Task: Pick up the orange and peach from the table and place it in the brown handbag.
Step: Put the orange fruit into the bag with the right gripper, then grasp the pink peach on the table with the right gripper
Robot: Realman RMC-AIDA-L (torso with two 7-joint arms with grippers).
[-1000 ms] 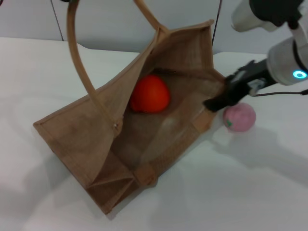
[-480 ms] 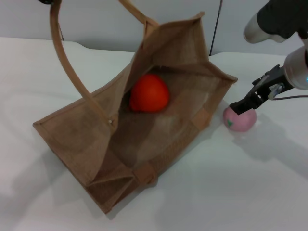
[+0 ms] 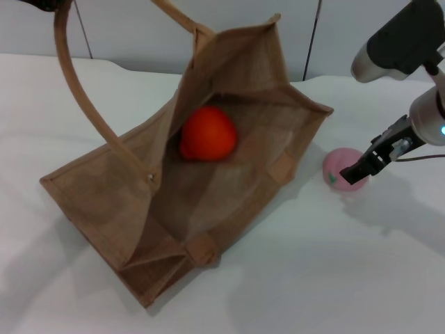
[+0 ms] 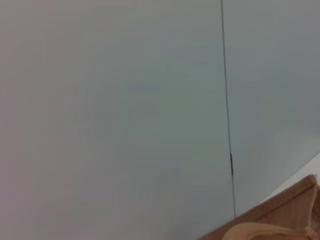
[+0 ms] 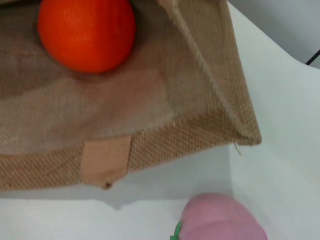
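The brown handbag (image 3: 104, 202) lies on the white table with its mouth held open toward me. The orange (image 3: 207, 133) rests inside it, also in the right wrist view (image 5: 86, 31). My left gripper (image 3: 43, 3) is at the top left edge, holding one long handle (image 3: 83, 104) up. The peach (image 3: 338, 165) sits on the table just right of the bag's mouth, also in the right wrist view (image 5: 220, 220). My right gripper (image 3: 356, 172) is down at the peach's right side, touching or nearly touching it.
The bag's second handle (image 3: 174, 14) rises out of the top of the head view. A grey wall with a dark cable (image 3: 311, 38) stands behind the table. White tabletop (image 3: 334, 264) lies in front and to the right.
My right gripper has moved from the bag's mouth rightward and down to the peach. The lifted handle and the bag's mouth have shifted left.
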